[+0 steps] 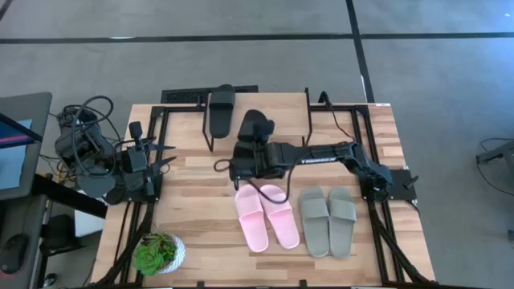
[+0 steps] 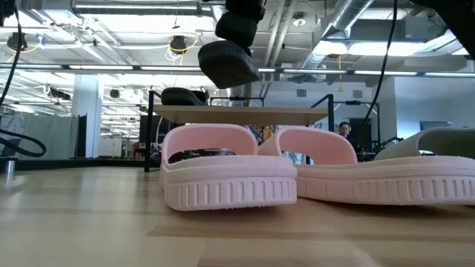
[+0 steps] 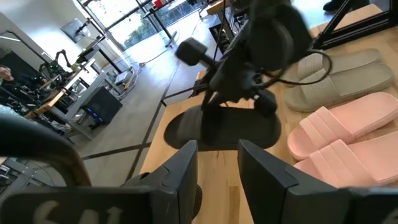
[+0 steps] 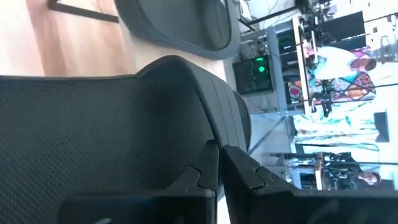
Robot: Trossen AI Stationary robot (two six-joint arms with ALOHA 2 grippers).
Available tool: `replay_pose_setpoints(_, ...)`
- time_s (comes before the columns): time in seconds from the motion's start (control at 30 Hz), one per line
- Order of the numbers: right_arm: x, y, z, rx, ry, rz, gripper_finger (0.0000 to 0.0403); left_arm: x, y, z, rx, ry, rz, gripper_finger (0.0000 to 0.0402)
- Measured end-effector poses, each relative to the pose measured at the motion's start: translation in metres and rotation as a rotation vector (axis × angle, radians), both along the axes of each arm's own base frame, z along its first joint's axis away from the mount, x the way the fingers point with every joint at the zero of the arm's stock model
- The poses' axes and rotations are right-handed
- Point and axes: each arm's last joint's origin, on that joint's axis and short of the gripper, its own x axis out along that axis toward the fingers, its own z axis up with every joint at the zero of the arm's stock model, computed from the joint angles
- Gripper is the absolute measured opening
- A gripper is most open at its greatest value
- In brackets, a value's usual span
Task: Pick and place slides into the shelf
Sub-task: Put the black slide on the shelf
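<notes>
Black slide held above the desk

Desk (image 1: 201,193) of pale wooden planks is carrying everything, standing on a grey floor crossed by dark lines; the low view is showing an open hall beyond it with ducts and ceiling lights. The shelf (image 1: 265,100) is sitting at the desk's far edge, with one black slide (image 1: 221,107) lying on its plank top. Nearer than the shelf, the pink slides (image 1: 267,215) are lying side by side, and the grey-green slides (image 1: 328,221) are lying just to their right. A small potted plant (image 1: 158,254) is standing at the near left corner, well apart from the shelf.

The right arm is reaching leftward across the desk, just in front of the shelf, and the right gripper (image 4: 219,163) is clamping shut on the second black slide (image 1: 255,128), holding it raised off the wood. The left gripper (image 3: 217,163) is waiting at the desk's left edge, left of the shelf, fingers parted and holding nothing.
</notes>
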Motion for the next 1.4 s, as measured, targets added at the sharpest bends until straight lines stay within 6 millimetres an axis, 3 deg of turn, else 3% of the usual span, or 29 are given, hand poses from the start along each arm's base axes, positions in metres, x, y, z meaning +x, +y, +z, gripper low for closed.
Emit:
replay_pose_setpoints(0.27,0.013,-0.032,0.002,0.053,-0.009,0.044,0.0000,0.000,0.001,-0.001,0.013,0.009,0.000,0.0105)
replay_pose_setpoints(1.0,0.008,-0.106,0.003,0.183,0.038,0.034,0.0000,-0.001,0.001,-0.001,0.022,0.014,0.002,0.0105)
replay_pose_setpoints(1.4,-0.009,-0.131,0.034,0.227,-0.050,0.077,0.0000,-0.002,0.002,-0.001,0.031,-0.001,0.022,0.0105)
